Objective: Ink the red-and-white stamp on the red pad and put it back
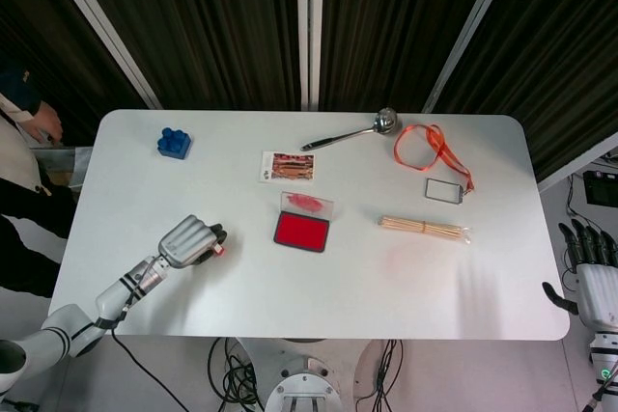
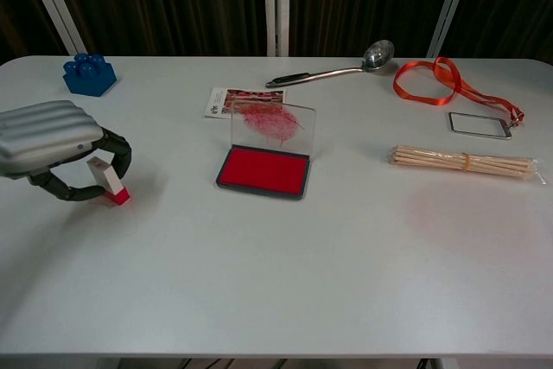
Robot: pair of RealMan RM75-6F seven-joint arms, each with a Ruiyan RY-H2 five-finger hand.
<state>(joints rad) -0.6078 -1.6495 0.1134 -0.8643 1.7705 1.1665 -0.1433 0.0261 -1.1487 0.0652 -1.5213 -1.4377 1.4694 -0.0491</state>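
Note:
The red-and-white stamp (image 2: 106,181) stands tilted on the table at the left, red base down. My left hand (image 2: 47,137) curls around it, thumb against its lower side and a finger at its top. From the head view only the stamp's red base and part of its white body show past my left hand (image 1: 186,241). The red ink pad (image 2: 263,170) lies open at mid-table, its clear lid upright behind it, well to the right of the stamp. My right hand (image 1: 589,282) hangs off the table's right edge, holding nothing, fingers apart.
A blue brick (image 2: 88,73) sits at the back left. A printed card (image 2: 233,99) lies behind the pad. A ladle (image 2: 333,71), an orange lanyard (image 2: 432,82) and a bundle of sticks (image 2: 462,162) lie at the right. A person (image 1: 19,142) stands at the left edge.

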